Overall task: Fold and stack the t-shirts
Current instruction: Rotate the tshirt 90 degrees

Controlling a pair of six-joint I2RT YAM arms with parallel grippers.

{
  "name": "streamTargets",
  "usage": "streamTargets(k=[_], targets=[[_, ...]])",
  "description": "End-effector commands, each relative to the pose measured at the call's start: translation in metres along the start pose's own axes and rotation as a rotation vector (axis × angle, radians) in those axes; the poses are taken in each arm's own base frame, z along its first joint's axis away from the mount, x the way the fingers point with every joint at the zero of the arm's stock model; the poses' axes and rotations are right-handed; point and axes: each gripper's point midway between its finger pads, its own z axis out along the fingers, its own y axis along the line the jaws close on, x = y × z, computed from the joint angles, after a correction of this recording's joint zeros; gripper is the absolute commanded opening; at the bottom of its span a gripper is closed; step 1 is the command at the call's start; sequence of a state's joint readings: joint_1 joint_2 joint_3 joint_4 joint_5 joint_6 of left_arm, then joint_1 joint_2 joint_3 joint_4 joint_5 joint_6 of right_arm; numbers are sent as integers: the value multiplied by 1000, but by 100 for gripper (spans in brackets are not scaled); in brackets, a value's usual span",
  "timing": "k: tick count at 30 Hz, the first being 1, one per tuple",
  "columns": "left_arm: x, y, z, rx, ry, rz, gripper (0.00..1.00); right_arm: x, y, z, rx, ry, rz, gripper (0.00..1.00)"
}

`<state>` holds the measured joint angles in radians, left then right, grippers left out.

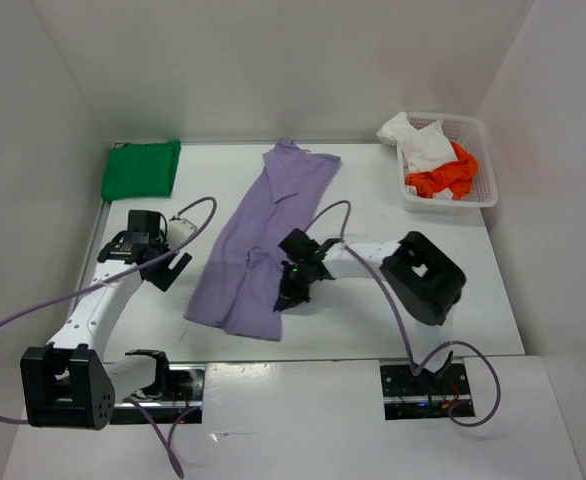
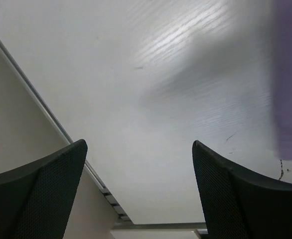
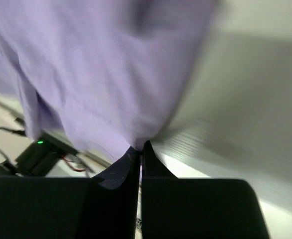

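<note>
Pinching near right edge of lavender t-shirt [image 1: 258, 225], right gripper [image 1: 286, 295] had jaws pressed together on cloth. I noted shirt's long axis ran far-centre to near-left across table [image 1: 403, 215]. Left gripper [image 1: 171, 268] hung spread just left of it, nearer opposite edge.

Light was bright and even from above, a white shine and a soft grey shadow lay on the table [image 2: 136, 164], the purple t-shirt [image 3: 96, 64] looked smeared and blurry close up — top view was sharp.
</note>
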<state>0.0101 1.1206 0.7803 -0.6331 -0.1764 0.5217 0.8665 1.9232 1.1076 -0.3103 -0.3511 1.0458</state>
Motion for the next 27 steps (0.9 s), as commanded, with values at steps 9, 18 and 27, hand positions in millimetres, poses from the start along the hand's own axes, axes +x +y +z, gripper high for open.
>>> streamTargets(k=[9, 18, 27], targets=[[-80, -58, -29, 142, -153, 326, 93, -7, -158, -85, 325, -72, 61, 17], [-92, -172, -82, 451, -326, 649, 97, 24, -134, -111, 316, -116, 60, 56], [-93, -151, -87, 105, -489, 1097, 99, 21, -116, -117, 267, -162, 52, 56]])
